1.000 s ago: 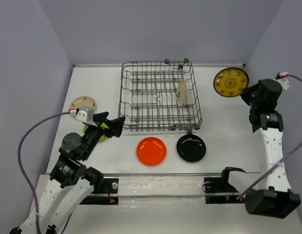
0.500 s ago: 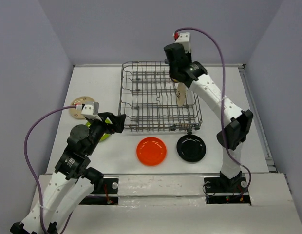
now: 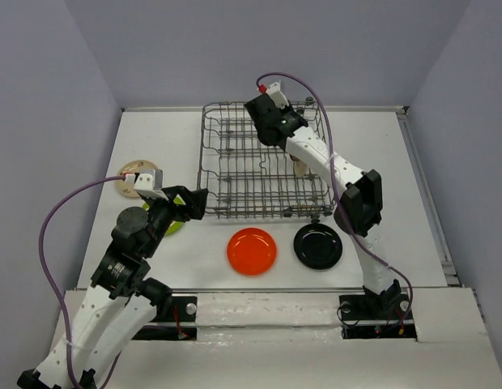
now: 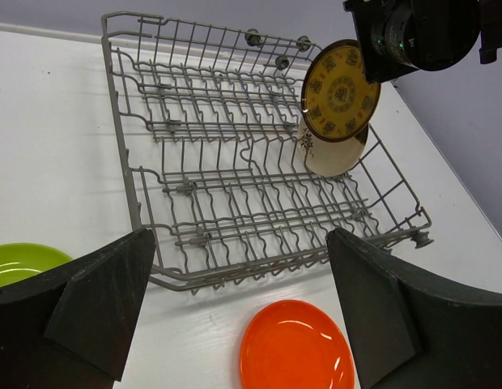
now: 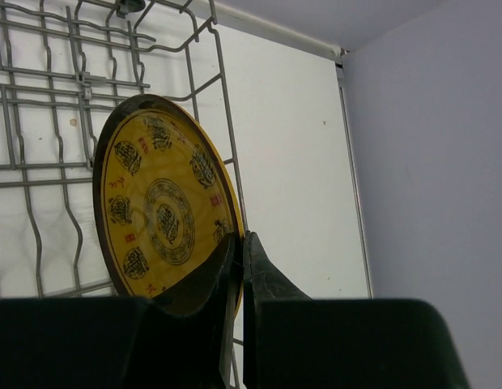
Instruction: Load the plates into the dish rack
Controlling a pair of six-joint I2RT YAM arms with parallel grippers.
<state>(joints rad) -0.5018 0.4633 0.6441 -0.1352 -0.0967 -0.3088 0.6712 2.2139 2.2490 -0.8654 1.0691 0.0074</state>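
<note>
Plate (image 5: 162, 215) rim in right gripper (image 5: 239, 245), over dish rack (image 4: 125, 166)

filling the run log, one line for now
right gripper: shut on yellow plate over dish rack; left gripper: open; cream plate: racked

The rack (image 3: 204, 154) stands far-middle on the table (image 3: 397, 178). My right gripper (image 5: 237, 247) pinches the held plate (image 5: 166, 207) on edge over the rack's right rear, near the racked plate (image 4: 336, 156) standing among the tines. Before the rack lie the front-left plate (image 3: 252, 250) and the front-right plate (image 3: 318, 245). To its left lies the side plate (image 4: 24, 259), beside my left gripper (image 4: 239, 239), with the far plate (image 3: 131, 174) behind.
</note>
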